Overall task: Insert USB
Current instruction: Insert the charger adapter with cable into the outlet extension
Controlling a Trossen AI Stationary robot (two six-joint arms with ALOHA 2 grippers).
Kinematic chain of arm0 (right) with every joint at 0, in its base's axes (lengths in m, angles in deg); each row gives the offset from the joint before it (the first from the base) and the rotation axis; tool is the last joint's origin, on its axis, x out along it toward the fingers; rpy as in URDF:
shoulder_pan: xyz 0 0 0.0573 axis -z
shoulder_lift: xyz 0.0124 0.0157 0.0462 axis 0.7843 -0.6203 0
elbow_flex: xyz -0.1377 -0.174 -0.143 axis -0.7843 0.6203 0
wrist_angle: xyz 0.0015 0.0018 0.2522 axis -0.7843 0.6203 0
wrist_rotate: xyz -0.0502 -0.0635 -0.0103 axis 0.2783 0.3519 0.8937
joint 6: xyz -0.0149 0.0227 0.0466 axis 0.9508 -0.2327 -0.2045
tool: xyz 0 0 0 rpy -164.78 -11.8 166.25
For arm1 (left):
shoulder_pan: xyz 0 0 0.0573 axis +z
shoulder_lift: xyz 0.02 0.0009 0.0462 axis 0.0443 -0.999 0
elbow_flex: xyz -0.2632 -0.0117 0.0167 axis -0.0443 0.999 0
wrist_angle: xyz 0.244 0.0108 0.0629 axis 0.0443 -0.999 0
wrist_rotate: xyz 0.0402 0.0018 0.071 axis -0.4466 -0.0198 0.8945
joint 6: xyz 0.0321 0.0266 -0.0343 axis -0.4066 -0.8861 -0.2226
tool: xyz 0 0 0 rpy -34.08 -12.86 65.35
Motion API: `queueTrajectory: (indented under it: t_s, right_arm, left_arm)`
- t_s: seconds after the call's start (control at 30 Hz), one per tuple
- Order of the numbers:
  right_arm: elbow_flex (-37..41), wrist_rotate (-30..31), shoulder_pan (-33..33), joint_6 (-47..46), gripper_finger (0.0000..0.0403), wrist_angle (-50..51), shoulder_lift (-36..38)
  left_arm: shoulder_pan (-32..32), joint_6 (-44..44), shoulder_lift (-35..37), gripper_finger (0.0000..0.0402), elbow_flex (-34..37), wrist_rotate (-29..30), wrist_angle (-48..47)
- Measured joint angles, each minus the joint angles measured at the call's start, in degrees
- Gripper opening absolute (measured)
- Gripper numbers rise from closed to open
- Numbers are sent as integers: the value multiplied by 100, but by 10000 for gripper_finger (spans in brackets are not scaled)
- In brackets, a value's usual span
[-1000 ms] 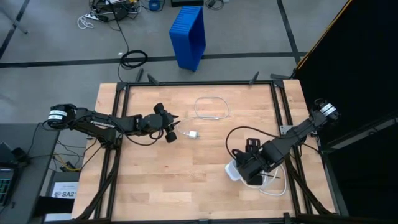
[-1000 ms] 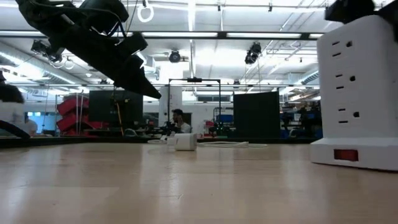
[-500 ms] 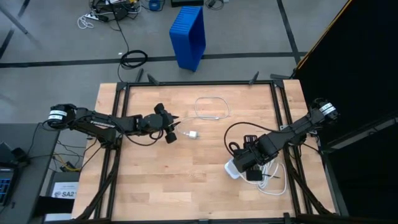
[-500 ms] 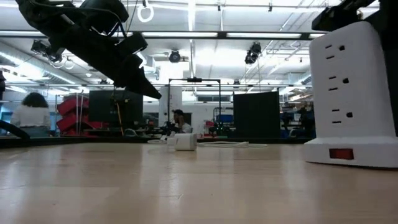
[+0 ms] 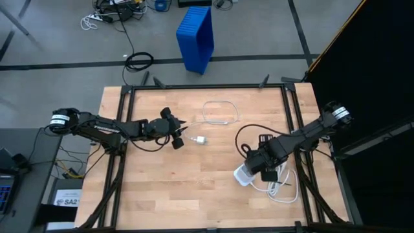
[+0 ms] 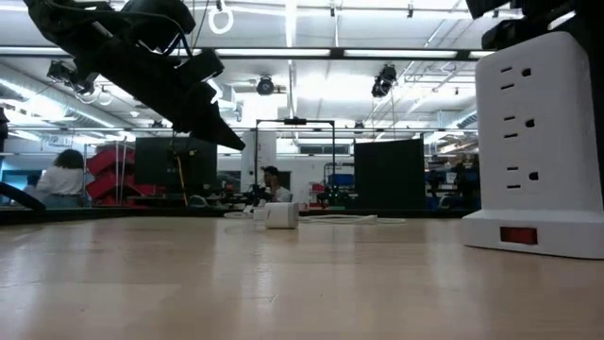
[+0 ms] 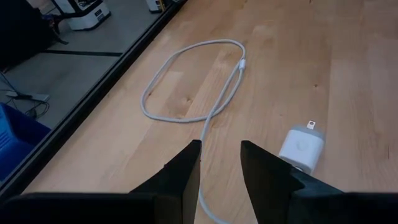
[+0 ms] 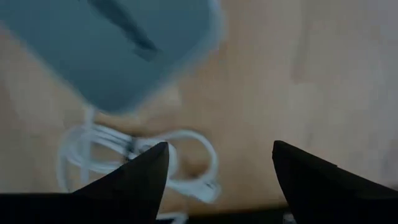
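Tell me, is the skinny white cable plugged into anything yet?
Not plugged into the socket block. The USB lies looped on the table, one plug free. Whether it joins the small white charger cannot be told.

a grey floor (image 5: 259, 39) with dark lines is seen around the wooden table (image 5: 162, 188). a blue bin (image 5: 196, 37) stands on it. ceiling lights (image 6: 291, 24) are lit.

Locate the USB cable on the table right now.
In the high view, the USB cable lies looped near the table's far edge, just beyond the left pincer.
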Motion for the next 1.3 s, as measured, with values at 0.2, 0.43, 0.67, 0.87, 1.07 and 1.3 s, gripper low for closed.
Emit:
queueTrajectory:
  t_s: [0.2,0.43,0.67,0.87,1.07,1.3]
  right_arm:
    - [0,297,153,45,245,-11,301]
    - [0,446,172,741,246,-1449,559]
    - [-2,125,144,2380,262,-3022,527]
    - [0,48,137,2148,271,-2644,394]
    - [0,-249,-10,1929,272,-2649,216]
    - [-11,-249,-157,1764,272,-2378,92]
  left_arm:
    - [1,0,0,101,0,0,1]
    - [0,0,0,101,0,0,3]
    - [0,2,0,101,0,0,-1]
    - [0,2,0,101,0,-121,-29]
    - [1,4,-48,101,0,-143,7]
    - [0,3,-271,101,2,-153,148]
